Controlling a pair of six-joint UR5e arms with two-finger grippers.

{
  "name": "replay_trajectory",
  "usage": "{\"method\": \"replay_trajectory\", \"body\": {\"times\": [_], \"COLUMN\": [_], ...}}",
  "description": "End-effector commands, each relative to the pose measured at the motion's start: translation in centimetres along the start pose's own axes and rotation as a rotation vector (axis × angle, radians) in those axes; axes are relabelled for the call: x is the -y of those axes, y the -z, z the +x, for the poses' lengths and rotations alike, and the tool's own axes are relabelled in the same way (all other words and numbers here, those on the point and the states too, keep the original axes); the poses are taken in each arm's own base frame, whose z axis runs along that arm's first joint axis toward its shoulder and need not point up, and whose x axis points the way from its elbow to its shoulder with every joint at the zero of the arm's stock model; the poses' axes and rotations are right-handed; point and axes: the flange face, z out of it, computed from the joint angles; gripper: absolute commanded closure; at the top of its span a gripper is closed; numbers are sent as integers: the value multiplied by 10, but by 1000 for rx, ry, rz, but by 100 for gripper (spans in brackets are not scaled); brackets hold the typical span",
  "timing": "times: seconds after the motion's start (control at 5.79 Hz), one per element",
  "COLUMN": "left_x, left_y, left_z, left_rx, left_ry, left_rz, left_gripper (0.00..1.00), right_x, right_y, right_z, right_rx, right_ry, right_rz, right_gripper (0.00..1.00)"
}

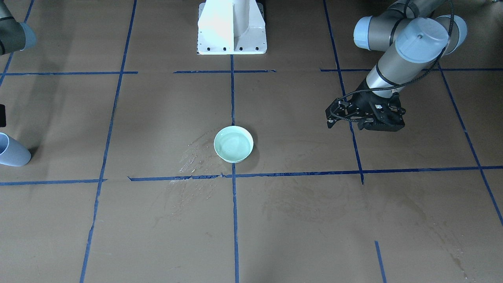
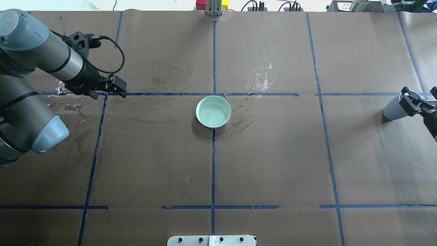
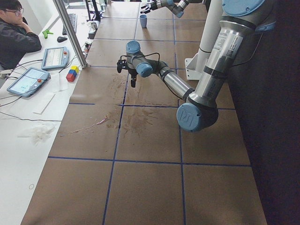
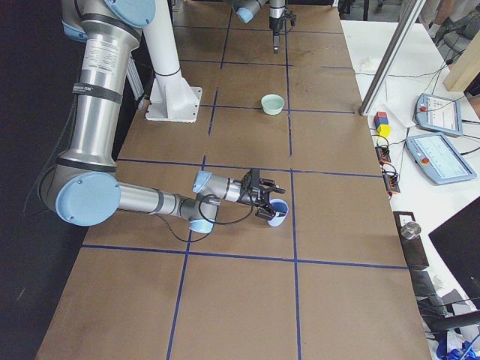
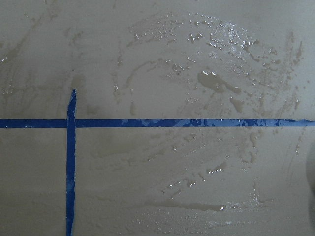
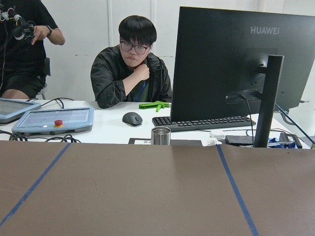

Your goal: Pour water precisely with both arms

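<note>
A pale green bowl (image 1: 233, 144) stands at the table's middle and holds water (image 1: 234, 147), seen as faint ripples; the bowl also shows in the overhead view (image 2: 213, 111). My left gripper (image 2: 119, 89) hovers low over wet paper well to the bowl's side. It is open and holds nothing. My right gripper (image 2: 419, 95) is at the right table edge. Its fingers are spread above a pale lavender cup (image 2: 394, 110). I cannot tell if they touch it. The cup also shows in the exterior right view (image 4: 279, 217).
Spilled droplets (image 2: 260, 78) glisten beside the bowl, and more wet stains (image 5: 216, 83) lie under the left wrist. The white pedestal (image 1: 232, 31) stands behind the bowl. Operators (image 6: 132, 73), a monitor (image 6: 236, 64) and tablets (image 3: 28, 79) line the far side.
</note>
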Motion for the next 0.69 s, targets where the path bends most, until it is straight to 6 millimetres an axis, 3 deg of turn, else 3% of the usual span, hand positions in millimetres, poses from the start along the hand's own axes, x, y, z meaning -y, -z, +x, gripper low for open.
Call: {"method": "replay_trajectory", "body": {"times": [0.0,0.17,0.52], "left_x": [-1,-2,-9], "left_y": [3,3,-3], "left_z": [4,9,33], "left_rx": [-8,-11,-27], "left_ry": [19,19,57], "left_rz": [4,6,-4], "left_gripper": [0,0,0], "right_x": [55,76,136], "right_y": [-20,-35,-55], "right_z": [30,38,81], "right_rx": [8,23,63], "right_ry": [6,-1,41], "right_rz": [-152,-262,-507], "right_gripper": [0,0,0]}}
